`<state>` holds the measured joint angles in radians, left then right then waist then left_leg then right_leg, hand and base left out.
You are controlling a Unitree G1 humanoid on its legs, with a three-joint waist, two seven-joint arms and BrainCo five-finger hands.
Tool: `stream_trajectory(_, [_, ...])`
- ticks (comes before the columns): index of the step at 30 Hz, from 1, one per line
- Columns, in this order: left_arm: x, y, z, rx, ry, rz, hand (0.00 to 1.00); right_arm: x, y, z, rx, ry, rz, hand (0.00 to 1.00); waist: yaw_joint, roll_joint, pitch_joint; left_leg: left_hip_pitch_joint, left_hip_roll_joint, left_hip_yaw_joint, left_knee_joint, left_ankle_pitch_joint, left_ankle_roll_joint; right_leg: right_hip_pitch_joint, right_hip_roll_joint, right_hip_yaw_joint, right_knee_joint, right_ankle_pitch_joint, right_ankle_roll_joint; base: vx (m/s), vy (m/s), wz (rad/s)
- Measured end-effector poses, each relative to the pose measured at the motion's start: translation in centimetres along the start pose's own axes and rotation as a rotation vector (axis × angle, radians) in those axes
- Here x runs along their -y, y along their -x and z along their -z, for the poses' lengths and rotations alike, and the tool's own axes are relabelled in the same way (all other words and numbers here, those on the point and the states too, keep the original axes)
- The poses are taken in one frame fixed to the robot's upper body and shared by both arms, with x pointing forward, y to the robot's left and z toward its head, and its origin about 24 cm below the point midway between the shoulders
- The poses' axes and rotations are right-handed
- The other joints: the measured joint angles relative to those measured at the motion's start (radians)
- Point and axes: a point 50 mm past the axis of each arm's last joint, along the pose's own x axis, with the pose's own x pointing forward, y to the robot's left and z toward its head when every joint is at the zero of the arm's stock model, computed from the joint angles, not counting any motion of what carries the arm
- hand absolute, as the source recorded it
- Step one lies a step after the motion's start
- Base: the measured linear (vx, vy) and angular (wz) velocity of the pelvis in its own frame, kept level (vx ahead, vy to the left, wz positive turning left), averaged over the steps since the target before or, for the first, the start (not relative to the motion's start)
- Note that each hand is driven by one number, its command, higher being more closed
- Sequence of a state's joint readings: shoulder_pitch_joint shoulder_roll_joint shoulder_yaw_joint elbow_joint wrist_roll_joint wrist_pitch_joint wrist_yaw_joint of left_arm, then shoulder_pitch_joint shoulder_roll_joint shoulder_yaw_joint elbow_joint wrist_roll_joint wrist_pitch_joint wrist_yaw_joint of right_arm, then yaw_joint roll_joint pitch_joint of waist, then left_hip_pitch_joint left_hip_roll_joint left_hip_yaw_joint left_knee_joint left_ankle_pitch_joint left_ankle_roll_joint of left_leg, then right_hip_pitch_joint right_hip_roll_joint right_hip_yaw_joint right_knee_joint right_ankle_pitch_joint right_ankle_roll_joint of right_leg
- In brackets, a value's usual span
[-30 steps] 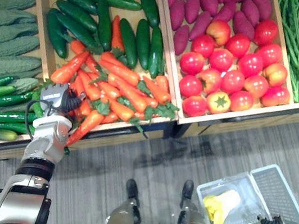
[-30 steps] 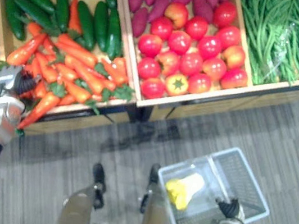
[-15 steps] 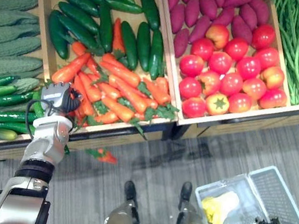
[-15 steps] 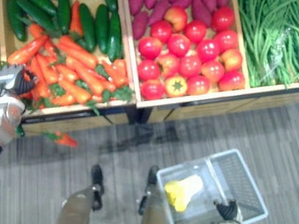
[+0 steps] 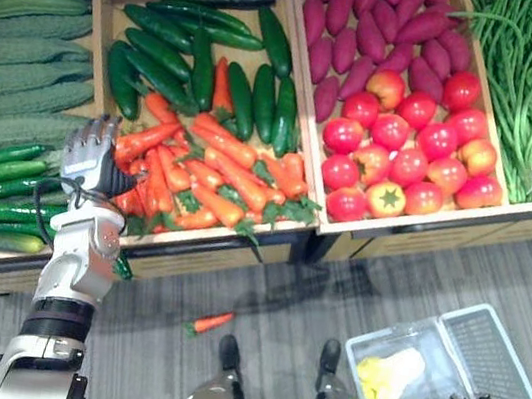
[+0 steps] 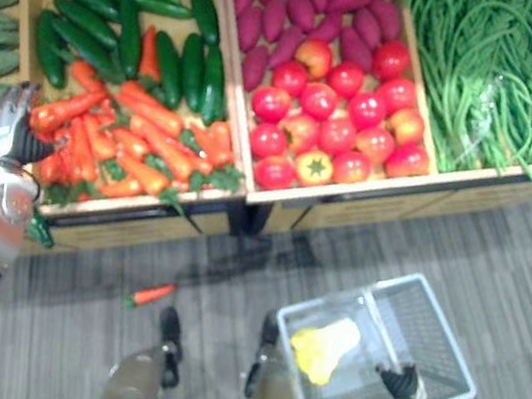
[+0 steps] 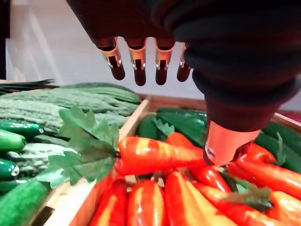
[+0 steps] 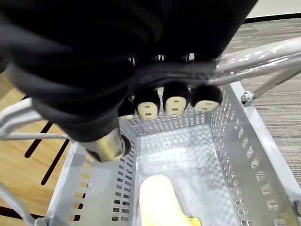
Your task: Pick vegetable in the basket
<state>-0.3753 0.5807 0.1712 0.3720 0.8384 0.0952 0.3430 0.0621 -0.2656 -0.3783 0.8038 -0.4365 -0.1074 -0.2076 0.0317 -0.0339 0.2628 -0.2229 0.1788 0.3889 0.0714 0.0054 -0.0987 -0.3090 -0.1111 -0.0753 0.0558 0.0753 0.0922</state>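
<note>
Carrot point(image 5: 211, 322) has dropped to floor point(image 5: 416, 274), well apart from straight empty fingers point(image 7: 140, 75) of left hand point(image 5: 90, 157); right hand point(image 8: 175, 104) grips basket handle point(image 8: 254, 56).

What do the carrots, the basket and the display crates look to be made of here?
Carrots: probably moulded plastic rather than real ones. They are glossy, with streaky painted orange and flat, fabric-like leaves.
Basket: pale perforated plastic by its regular punched holes, with a shiny, metal-looking handle.
Crates: light, unpainted wood or wood-look board, with a matt tan rim.
</note>
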Motion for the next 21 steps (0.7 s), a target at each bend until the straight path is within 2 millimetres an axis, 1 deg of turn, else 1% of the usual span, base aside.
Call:
stream_trajectory(5, [-0.1,0.1,0.0,0.001,-0.001,-0.005,0.0,0.0,0.0,0.1,-0.006,0.001,-0.002,1.0,0.0,0.001,0.0,-0.008,-0.009,-0.017,-0.001,0.003,0.005,0.0,-0.004,-0.011,0.0,0.0,0.001,0.0,0.003,0.09])
stream_trajectory(8, [-0.1,-0.6,-0.3,-0.002,-0.003,-0.008,0.0,0.0,0.0,0.1,-0.012,0.002,-0.001,1.0,0.001,0.0,0.0,-0.022,-0.013,-0.026,0.001,0.005,0.008,-0.006,-0.01,-0.02,-0.003,0.003,0.005,-0.01,0.016,0.12])
stream_trajectory(10, [0.0,-1.7,-0.6,-0.026,-0.002,0.0,0.0,0.0,-0.1,-0.1,-0.007,0.0,0.0,1.0,0.001,-0.001,0.0,-0.039,-0.015,-0.037,0.005,0.007,0.01,-0.015,-0.014,-0.029,-0.003,0.005,0.007,-0.01,0.008,0.12])
stream_trajectory(12, [0.0,-3.0,-1.0,-0.033,-0.016,0.009,0.0,-0.1,-0.4,-0.8,0.014,-0.003,0.0,1.0,0.002,-0.005,0.0,-0.07,-0.011,-0.039,0.017,0.007,0.011,-0.035,-0.015,-0.03,-0.009,0.016,0.004,-0.01,0.0,0.03])
stream_trajectory(15, [-0.3,-4.1,-1.8,-0.029,-0.01,0.008,0.0,-0.3,-0.5,-1.6,0.04,0.004,-0.01,1.0,0.0,-0.011,0.003,-0.086,-0.006,-0.038,0.03,0.005,0.012,-0.041,-0.015,-0.03,-0.022,0.027,0.004,0.0,-0.003,-0.02])
stream_trajectory(16, [-0.6,-4.7,-2.5,-0.015,-0.004,-0.001,0.0,-0.4,-0.5,-1.8,0.049,0.005,-0.013,1.0,0.0,-0.017,0.006,-0.095,0.002,-0.034,0.044,-0.002,0.012,-0.046,-0.014,-0.028,-0.021,0.03,0.003,0.0,-0.004,-0.06])
stream_trajectory(18, [-1.2,-5.4,-3.1,-0.012,0.01,-0.021,0.0,-0.5,-0.6,-2.2,0.066,0.004,-0.014,1.0,0.0,-0.025,0.01,-0.114,0.013,-0.031,0.066,-0.011,0.012,-0.056,-0.009,-0.025,-0.022,0.035,0.0,-0.02,-0.021,-0.09])
stream_trajectory(21, [-1.5,-6.1,-3.4,-0.021,0.018,-0.021,0.0,-0.5,-0.6,-2.5,0.085,0.001,-0.015,1.0,0.0,-0.034,0.014,-0.134,0.029,-0.018,0.092,-0.027,0.008,-0.073,0.001,-0.012,-0.023,0.041,-0.001,-0.03,-0.035,-0.14])
